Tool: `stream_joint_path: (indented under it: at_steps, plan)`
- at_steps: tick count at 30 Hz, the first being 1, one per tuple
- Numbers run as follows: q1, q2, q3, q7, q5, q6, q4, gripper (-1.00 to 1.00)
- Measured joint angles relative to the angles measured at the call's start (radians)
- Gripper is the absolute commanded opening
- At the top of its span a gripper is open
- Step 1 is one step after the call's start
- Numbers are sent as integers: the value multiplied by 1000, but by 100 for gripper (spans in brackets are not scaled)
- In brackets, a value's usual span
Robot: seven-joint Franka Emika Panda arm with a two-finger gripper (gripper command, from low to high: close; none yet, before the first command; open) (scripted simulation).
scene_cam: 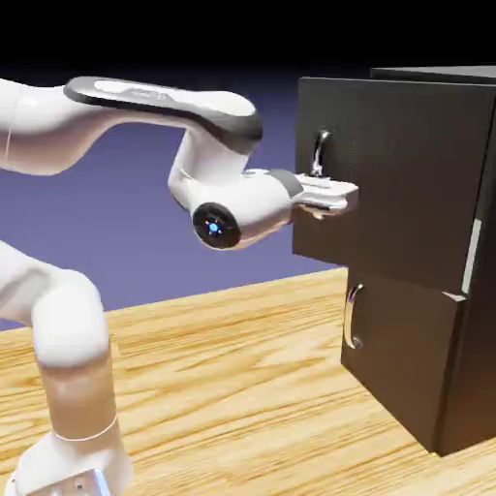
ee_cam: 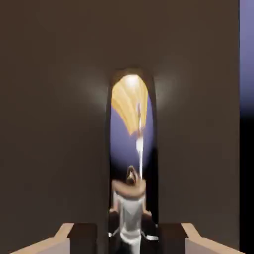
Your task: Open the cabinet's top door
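Already the top door (scene_cam: 407,179) stands swung partly out from the cabinet (scene_cam: 475,291), which sits at the tabletop's (scene_cam: 223,387) right edge. Its handle (scene_cam: 320,153) sits at the gripper (scene_cam: 334,197), jaws not closed on the bar. Below, the lower door (scene_cam: 407,363) stays flush.
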Motion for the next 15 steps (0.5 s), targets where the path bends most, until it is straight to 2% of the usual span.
stream_joint_path:
  at_steps: [7,15]
  plan:
    - [-29,16,-205,79,-293,-285,35,-100]
    - [17,145,-455,89,-527,-633,191,-100]
